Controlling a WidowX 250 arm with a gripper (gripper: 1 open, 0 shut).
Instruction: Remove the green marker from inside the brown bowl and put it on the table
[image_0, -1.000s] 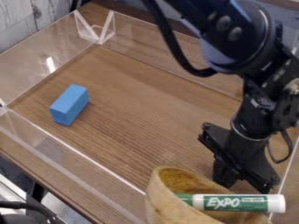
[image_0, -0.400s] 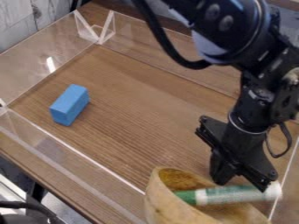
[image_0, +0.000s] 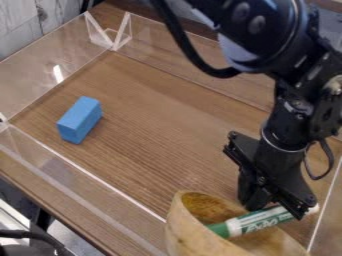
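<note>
At far left, a low clear acrylic wall (image_0: 40, 150) edging the brown wood-grain table (image_0: 174, 110), with a second clear wall piece (image_0: 107, 32) standing at the back corner. Farther in, a blue rectangular block (image_0: 79, 119) lying flat on the tabletop, well apart from everything else. Toward the lower right, the round light-brown wooden bowl (image_0: 214, 225), only partly in view, cut off by the bottom edge. Across its inside, the green marker (image_0: 262, 222) with white lettering, resting in the bowl and not on the table; long axis close to level, tilted slightly, rising toward the right. Left end low near the bowl's floor, right end up by the black fingertips; the left end is green, the right end white. Directly above that right end, the black gripper (image_0: 283, 205), pointing straight down from a dark bulky arm (image_0: 254, 45) that fills the upper right. Fingers (image_0: 302, 207) set closely on either side of the marker's right end, jaws only a little apart, looking closed on it; whether firmly pinching or just touching cannot be told for certain. At far right, another clear wall (image_0: 326, 190) just beside the gripper and bowl.
</note>
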